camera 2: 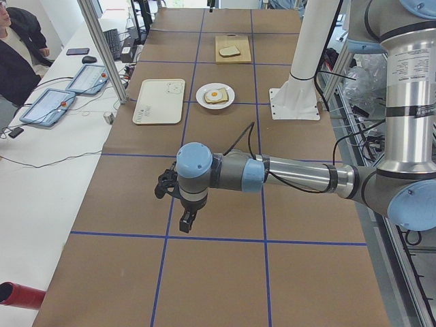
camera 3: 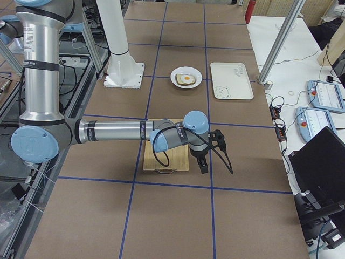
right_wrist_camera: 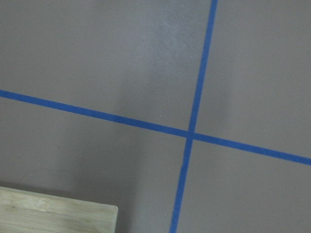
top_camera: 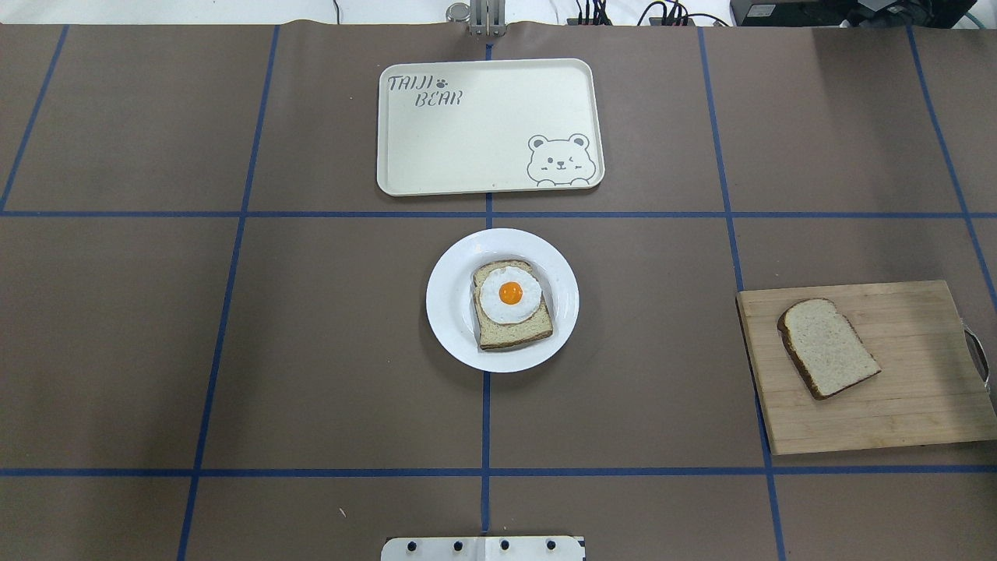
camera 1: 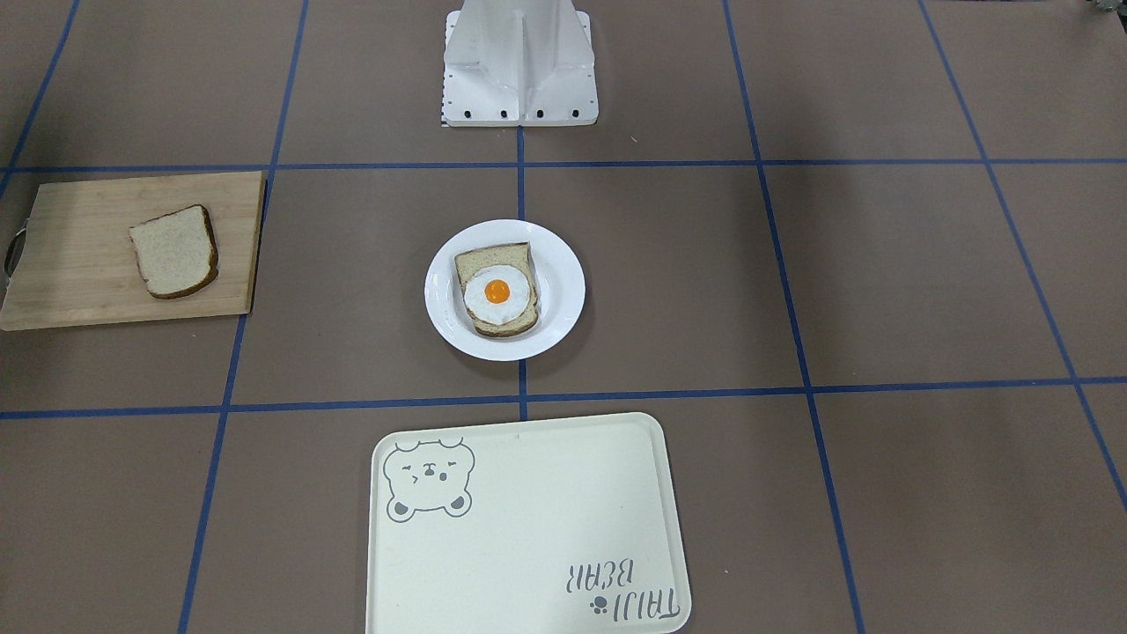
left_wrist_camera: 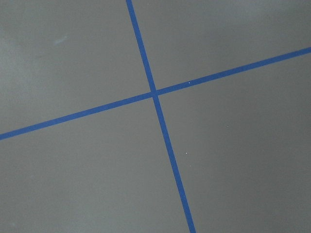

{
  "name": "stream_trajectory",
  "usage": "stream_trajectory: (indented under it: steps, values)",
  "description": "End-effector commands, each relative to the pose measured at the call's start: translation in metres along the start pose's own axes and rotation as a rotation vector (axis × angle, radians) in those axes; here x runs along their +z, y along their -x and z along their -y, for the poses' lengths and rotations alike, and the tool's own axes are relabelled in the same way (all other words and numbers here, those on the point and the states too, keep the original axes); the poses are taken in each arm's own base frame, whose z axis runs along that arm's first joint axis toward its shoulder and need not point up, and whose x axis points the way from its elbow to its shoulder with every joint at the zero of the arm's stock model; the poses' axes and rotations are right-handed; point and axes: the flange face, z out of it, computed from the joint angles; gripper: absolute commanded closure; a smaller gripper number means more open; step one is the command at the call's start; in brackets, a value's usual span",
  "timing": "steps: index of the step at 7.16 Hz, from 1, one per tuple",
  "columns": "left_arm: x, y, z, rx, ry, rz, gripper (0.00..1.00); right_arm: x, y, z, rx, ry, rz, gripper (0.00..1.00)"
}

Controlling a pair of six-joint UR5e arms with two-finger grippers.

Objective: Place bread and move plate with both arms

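Observation:
The plain bread slice (camera 1: 174, 251) (top_camera: 829, 347) lies on a wooden cutting board (camera 1: 70, 264) (top_camera: 919, 405) on the robot's right. The white plate (camera 1: 563, 264) (top_camera: 448, 304) sits mid-table and holds a slice topped with a fried egg (camera 1: 497, 291) (top_camera: 510, 300). My left gripper (camera 2: 187, 221) shows only in the exterior left view, hanging above bare table far from the plate. My right gripper (camera 3: 203, 167) shows clearly only in the exterior right view, just beyond the board's edge. I cannot tell whether either is open or shut. The left wrist view shows only table and tape.
A cream tray with a bear drawing (camera 1: 528, 528) (top_camera: 483, 125) lies beyond the plate, away from the robot. The white robot base (camera 1: 519, 62) stands at the robot's side of the table. Blue tape lines grid the brown table. A board corner (right_wrist_camera: 58, 213) shows in the right wrist view.

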Motion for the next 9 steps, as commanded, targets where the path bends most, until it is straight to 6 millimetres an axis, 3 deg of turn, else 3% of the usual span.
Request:
stream_trajectory:
  steps: [1, 2, 3, 5, 7, 8, 9]
  values:
    - [0.002, 0.001, -0.002, -0.005, 0.005, -0.001, 0.01, 0.032, 0.071, 0.011, 0.084, -0.023, 0.107, 0.00]
    - [0.004, 0.002, -0.004, -0.011, 0.009, -0.002, 0.01, 0.045, 0.098, 0.001, 0.137, -0.057, 0.156, 0.00]
    - [0.007, 0.005, -0.010, -0.021, 0.018, -0.004, 0.01, 0.059, 0.113, -0.017, 0.164, -0.051, 0.178, 0.00]
    - [0.010, 0.006, -0.015, -0.029, 0.025, -0.008, 0.01, 0.085, 0.124, -0.057, 0.178, -0.038, 0.168, 0.02]
    - [0.012, 0.007, -0.020, -0.033, 0.029, -0.009, 0.01, 0.116, 0.166, -0.072, 0.160, -0.044, 0.139, 0.16]
    - [0.012, 0.007, -0.020, -0.032, 0.028, -0.009, 0.01, 0.120, 0.177, -0.076, 0.146, -0.031, 0.145, 0.30]
    - [0.012, 0.007, -0.020, -0.033, 0.029, -0.009, 0.01, 0.129, 0.188, -0.081, 0.123, -0.029, 0.132, 0.36]
